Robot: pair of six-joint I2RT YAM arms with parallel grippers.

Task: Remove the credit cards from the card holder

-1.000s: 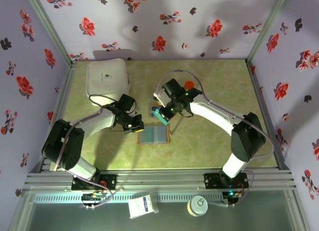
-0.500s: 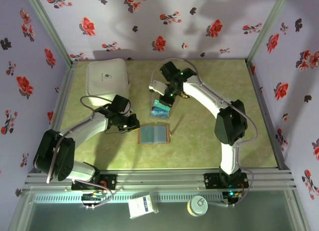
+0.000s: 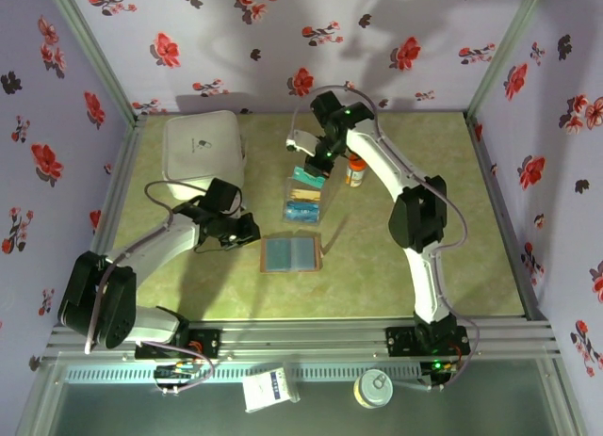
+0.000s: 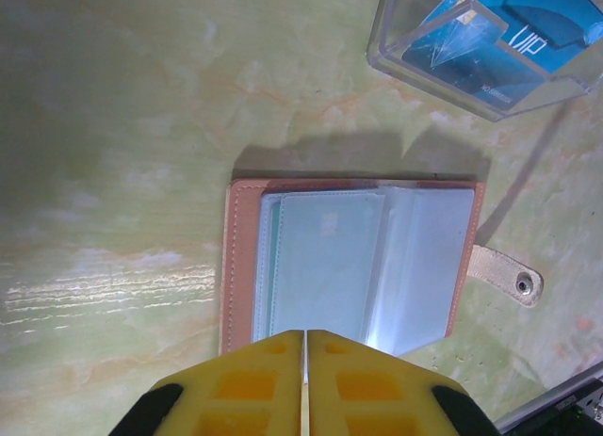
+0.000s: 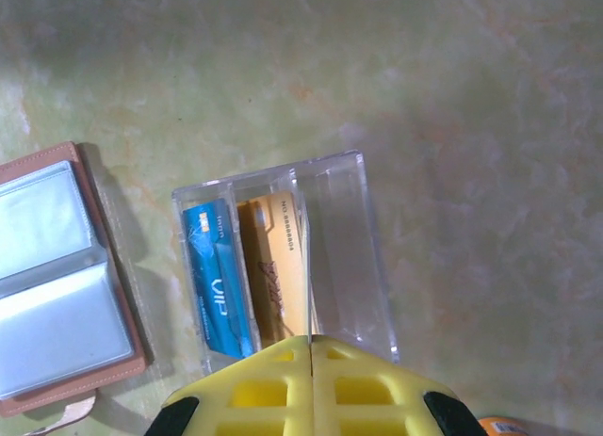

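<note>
Contents of counter (image 3: pixel 471 257), near to far.

1. card holder (image 3: pixel 290 253): brown, lying open and flat at mid-counter. The left wrist view gives detail that the overhead view lacks: pale blue-grey sleeves (image 4: pixel 367 262) face up and a snap tab (image 4: pixel 509 276) sticks out at one side. Whether any sleeve holds a card cannot be told.

2. left hand (image 3: pixel 250 232): just left of the card holder. In its own camera the yellow fingers (image 4: pixel 254 379) are pressed together with nothing between them, their tips above the holder's edge. It is not touching the holder.

3. clear tray (image 3: pixel 303 201): just beyond the card holder on the far side and apart from it. The right wrist view resolves its dividers. A blue credit card (image 5: pixel 219 285) lies in the compartment nearest the holder, and a yellow credit card (image 5: pixel 273 266) in the middle one. The left wrist view catches the blue card through a tray corner (image 4: pixel 490 40).

4. right hand (image 3: pixel 313 169): above the tray's far end, fingers (image 5: pixel 358 389) together. Whether it touches the yellow card cannot be told.

5. white box (image 3: pixel 203 149): far left, well apart from the rest.

6. bottle (image 3: pixel 355 169): orange-capped, upright, just right of the tray.
</note>
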